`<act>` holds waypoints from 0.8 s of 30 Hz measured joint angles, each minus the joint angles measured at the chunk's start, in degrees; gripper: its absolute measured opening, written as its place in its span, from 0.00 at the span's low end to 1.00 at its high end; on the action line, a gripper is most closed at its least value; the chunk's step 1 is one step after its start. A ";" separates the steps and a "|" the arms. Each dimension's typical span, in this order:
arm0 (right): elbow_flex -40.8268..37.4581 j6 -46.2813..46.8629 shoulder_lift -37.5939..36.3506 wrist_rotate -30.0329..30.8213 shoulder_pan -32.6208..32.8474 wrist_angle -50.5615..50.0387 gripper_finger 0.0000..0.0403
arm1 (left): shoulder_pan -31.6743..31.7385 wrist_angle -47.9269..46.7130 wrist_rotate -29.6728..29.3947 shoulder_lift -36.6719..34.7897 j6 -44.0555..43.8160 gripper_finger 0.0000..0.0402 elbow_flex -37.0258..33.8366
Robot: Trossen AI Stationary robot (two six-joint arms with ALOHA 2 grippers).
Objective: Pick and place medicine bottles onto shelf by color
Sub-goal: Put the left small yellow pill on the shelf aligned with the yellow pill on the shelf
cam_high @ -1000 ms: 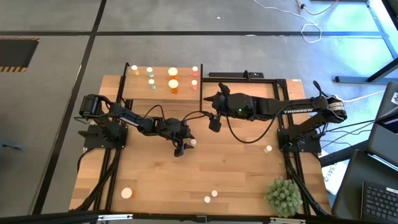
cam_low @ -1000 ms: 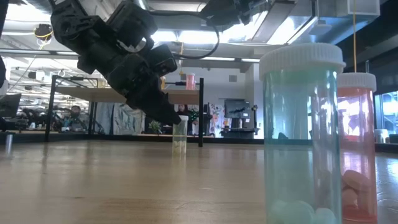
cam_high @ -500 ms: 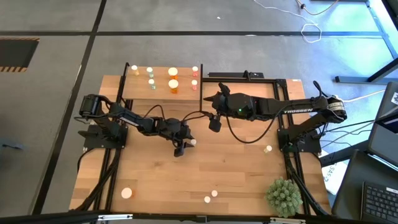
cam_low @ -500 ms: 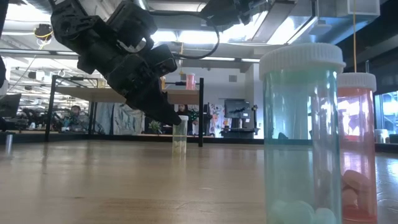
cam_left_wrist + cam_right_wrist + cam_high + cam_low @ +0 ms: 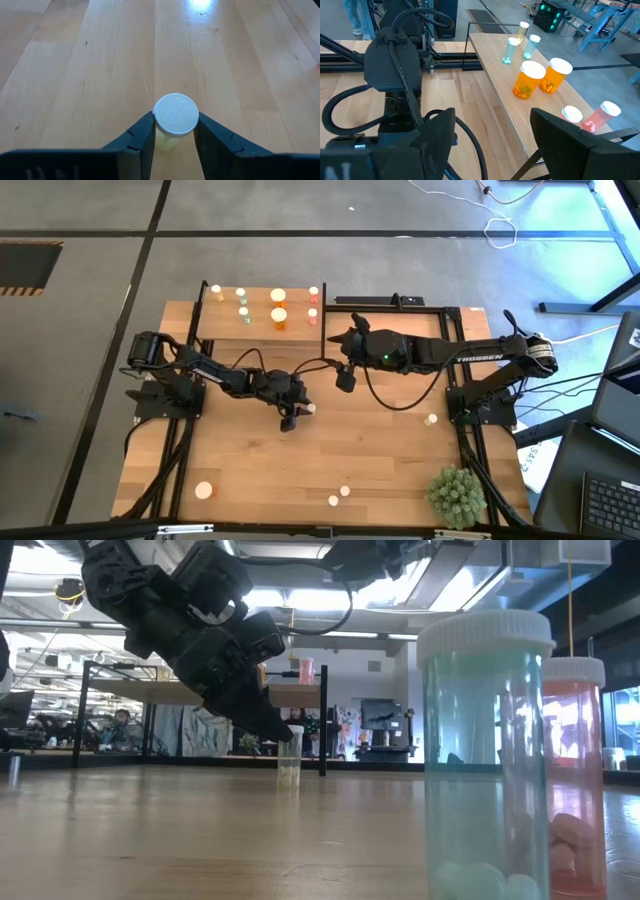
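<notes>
Medicine bottles are seen in two groups — seven stand on the shelf at the far left of the worktop, orange, pale green and pink ones, and a few are scattered toward the near edge. One small pale-yellow bottle with a white cap stands upright near the worktop's middle, set between the fingers of the left gripper; the fingers are drawn close beside its cap, though firm contact cannot be told. The right gripper is held above the worktop just right of the shelf, its fingers spread wide apart — nothing is held between them.
</notes>
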 joint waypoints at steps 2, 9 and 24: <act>0.00 0.00 0.00 -0.01 -0.01 0.01 0.65 | 0.00 -0.02 -0.93 -0.12 -0.14 0.28 0.00; 0.00 0.00 0.00 -0.02 -0.01 0.12 0.65 | 0.02 -0.77 -2.94 -3.63 -1.63 0.28 -0.05; 0.00 0.00 0.00 0.00 -0.02 0.07 0.65 | -1.13 -19.20 -8.86 -19.70 -6.26 0.28 -0.04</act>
